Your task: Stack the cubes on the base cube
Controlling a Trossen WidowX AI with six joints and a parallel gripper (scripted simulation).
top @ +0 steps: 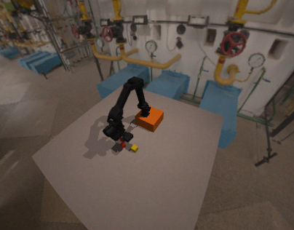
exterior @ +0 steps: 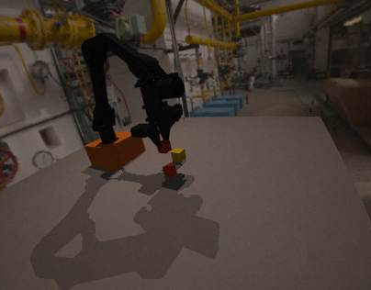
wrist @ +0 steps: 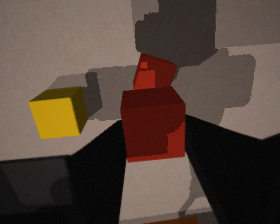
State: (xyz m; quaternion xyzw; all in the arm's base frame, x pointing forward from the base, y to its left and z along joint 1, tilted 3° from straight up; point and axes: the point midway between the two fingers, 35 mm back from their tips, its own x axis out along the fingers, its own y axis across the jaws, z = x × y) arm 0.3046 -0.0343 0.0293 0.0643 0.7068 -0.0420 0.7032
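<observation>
Red and matte, the held cube sits clamped between my two dark fingers, my gripper partly closed on its flat sides and carrying it above the table. In the exterior view a second red cube rests on the table just below and nearer, with the yellow cube close to its right. Farther left stands the orange block bearing my arm's base.
</observation>
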